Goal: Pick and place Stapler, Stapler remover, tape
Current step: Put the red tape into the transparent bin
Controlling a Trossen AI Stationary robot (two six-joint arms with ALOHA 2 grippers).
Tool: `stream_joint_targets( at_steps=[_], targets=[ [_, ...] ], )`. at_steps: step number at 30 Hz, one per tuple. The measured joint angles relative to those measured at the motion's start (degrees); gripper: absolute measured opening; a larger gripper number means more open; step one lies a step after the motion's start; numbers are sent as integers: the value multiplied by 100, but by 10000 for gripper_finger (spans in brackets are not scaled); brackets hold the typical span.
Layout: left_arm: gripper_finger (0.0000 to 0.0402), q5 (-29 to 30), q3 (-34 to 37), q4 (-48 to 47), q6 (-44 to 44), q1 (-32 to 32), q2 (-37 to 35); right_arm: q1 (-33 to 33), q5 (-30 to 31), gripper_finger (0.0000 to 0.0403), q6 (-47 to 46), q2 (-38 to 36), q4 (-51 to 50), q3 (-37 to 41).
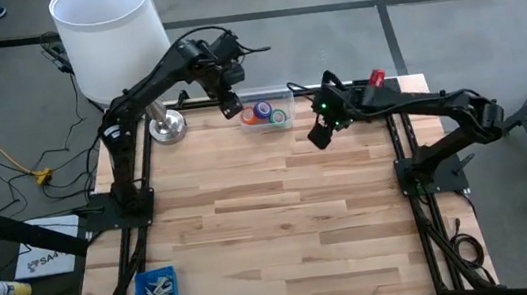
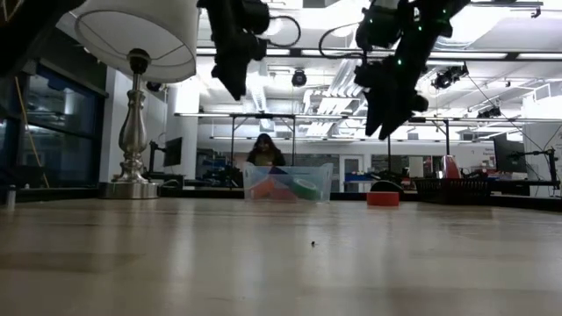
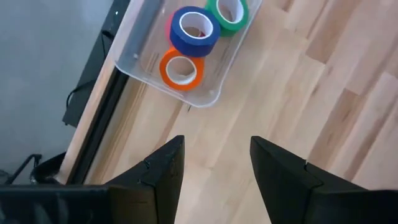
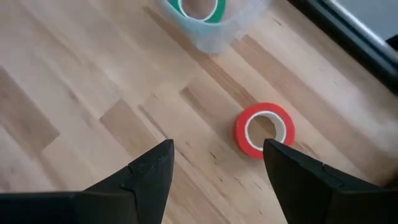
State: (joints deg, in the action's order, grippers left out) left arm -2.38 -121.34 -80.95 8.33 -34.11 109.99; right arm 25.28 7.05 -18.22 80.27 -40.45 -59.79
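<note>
Left gripper (image 1: 230, 104) open, empty, at 9 o'clock of clear bin (image 1: 282, 95) holding tape rolls (image 3: 194, 30). Right gripper (image 1: 320, 134) open, empty, above red tape roll (image 4: 264, 130).

A robotics lab: two arms are mounted at a wooden table (image 1: 282, 216), with ceiling strip lights (image 2: 492, 56), exposed ducts and equipment benches far behind.

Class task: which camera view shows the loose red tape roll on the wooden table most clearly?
The right wrist view: the red ring-shaped tape roll lies flat and unobstructed, its hole visible. The low view shows it only edge-on, far off. The high view hides it behind the right arm; the left wrist view misses it.
</note>
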Motion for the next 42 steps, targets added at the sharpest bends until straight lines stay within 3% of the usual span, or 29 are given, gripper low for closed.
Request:
stream_joint_targets(
  at_steps=[7,13,28,33,42],
  targets=[
    [177,-114,0,-174,45,5,-581,204,344,239,-721,2,460,595],
    [177,-437,0,-155,43,289,-1080,502,-126,239,-1307,191,932,914],
    [177,-455,175,-113,2,1822,-2329,928,-327,239,-55,1050,1236,879],
    [177,-478,1340,560,-328,2099,-3271,922,-440,239,386,1185,1363,872],
    [177,-374,5098,3209,-2056,2539,-6172,920,-503,239,766,1412,1442,868]
  ],
)
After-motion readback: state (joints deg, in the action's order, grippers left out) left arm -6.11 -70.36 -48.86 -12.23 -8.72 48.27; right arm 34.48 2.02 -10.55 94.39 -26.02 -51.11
